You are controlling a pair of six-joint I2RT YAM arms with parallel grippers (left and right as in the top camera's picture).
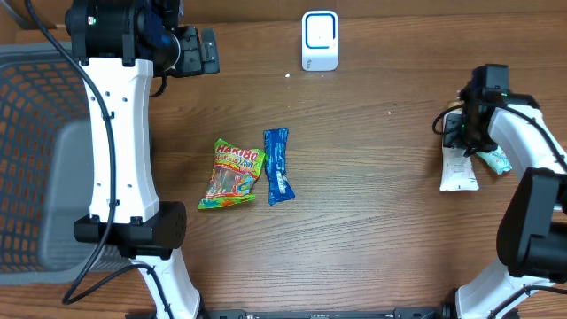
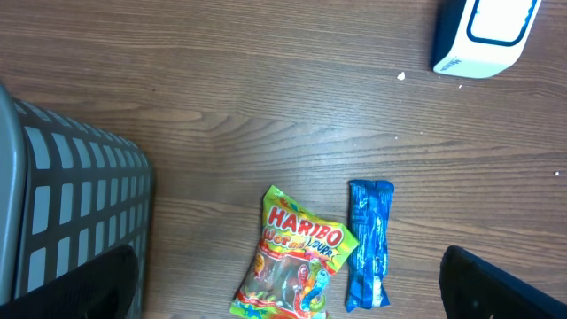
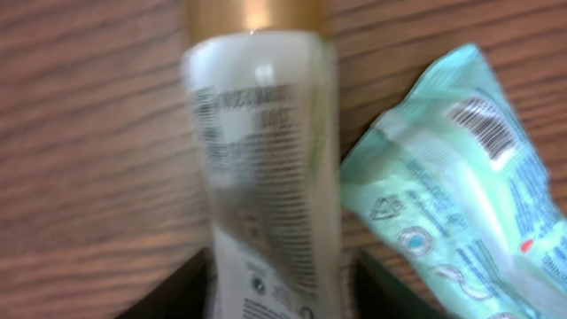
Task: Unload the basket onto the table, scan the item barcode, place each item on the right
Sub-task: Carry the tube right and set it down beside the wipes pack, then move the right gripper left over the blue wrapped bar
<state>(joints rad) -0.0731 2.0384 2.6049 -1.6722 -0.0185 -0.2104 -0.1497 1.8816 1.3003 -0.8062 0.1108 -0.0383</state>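
Four items on the wooden table [image 1: 372,195], none at the scanner, so no scan is under way; progress looks partial at best.

Far left: grey plastic basket [image 1: 27,133], open lattice walls, rigid. Left gripper [image 1: 211,51] up near the table's back edge, jaws spread full wide, nothing between them.

Mid-table: Haribo bag [image 1: 232,174], crinkly glossy film in green, red and yellow, lying flat. Touching or just beside it on its right is the blue wrapper [image 1: 277,165], a narrow foil sachet with crimped ends. Both lie well apart from either gripper and look like they are waiting.

Back centre: scanner [image 1: 320,40], a white rounded plastic box with a blue outline on its face, standing alone.

Right side: white tube [image 3: 266,177], smooth squeezable plastic with a gold cap end and fine print on the label, lying on the wood. Right gripper [image 3: 283,288] straddles it with jaws part open and a gap on one side, so likely no firm hold; blur hides whether the other pad touches. Teal packet [image 3: 461,204] lies just beside the tube, soft film, barcode face up.

Judgement: the tube is the item in hand, down well away from the scanner; the middle pair is left.
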